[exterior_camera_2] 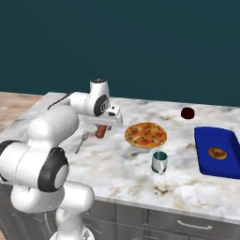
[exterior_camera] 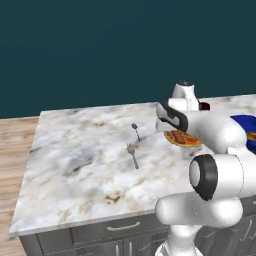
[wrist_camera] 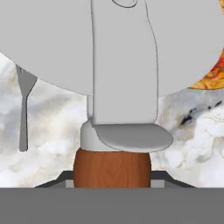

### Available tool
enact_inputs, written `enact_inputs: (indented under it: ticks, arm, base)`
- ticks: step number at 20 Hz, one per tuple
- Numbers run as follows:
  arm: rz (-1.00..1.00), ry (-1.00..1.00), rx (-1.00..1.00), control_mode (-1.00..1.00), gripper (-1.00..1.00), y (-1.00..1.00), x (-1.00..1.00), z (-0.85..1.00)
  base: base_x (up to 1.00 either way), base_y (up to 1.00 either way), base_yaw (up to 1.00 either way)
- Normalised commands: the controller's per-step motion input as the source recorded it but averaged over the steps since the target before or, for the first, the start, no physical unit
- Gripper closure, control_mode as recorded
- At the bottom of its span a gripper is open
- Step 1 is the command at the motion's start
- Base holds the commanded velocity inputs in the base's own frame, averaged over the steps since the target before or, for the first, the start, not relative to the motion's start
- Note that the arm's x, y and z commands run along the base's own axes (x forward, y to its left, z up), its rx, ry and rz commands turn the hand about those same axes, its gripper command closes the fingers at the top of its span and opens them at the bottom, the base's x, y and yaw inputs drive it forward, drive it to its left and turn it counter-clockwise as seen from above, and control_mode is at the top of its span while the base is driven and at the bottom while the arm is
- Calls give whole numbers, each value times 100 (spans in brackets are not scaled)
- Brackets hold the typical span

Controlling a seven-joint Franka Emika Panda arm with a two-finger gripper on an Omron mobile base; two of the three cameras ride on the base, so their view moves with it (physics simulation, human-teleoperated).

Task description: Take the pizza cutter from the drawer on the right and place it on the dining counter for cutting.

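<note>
My gripper (exterior_camera_2: 104, 125) is shut on the pizza cutter (wrist_camera: 122, 43). In the hand view, its reddish-brown handle (wrist_camera: 112, 168) sits between the fingertips and the large silver wheel fans out ahead. In the right base view the handle (exterior_camera_2: 101, 131) pokes out under the hand, low over the dining counter (exterior_camera_2: 187, 187), between a fork and a pizza. I cannot tell whether the cutter touches the marble top (exterior_camera: 75, 165). Drawer fronts are in view.
A fork (exterior_camera: 133, 155) (exterior_camera_2: 83, 139) (wrist_camera: 24, 105) and a spoon (exterior_camera: 136, 130) lie left of the hand. A pizza (exterior_camera_2: 146, 134), a green mug (exterior_camera_2: 159, 161), a blue tray (exterior_camera_2: 218, 152) and a dark bowl (exterior_camera_2: 187, 113) stand to the right. The counter's front edge is near my base.
</note>
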Motion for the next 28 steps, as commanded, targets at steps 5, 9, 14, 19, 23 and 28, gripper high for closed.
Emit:
enact_inputs:
  ticks: [5, 9, 14, 19, 23, 28]
  arm:
    - [3, 0, 3, -100, 100, -5, 49, -34]
    - [3, 0, 1, -100, 100, -2, 46, -53]
    - [0, 0, 0, -100, 100, 0, 47, -63]
    - [0, 0, 0, -100, 100, 0, 34, -59]
    - [0, 0, 0, -100, 100, -5, 30, -37]
    - [0, 0, 0, -100, 100, -11, 12, -13]
  base:
    - [0, 0, 0]
    - [0, 0, 0]
    - [0, 0, 0]
    - [0, 0, 0]
    - [0, 0, 0]
    - [0, 0, 0]
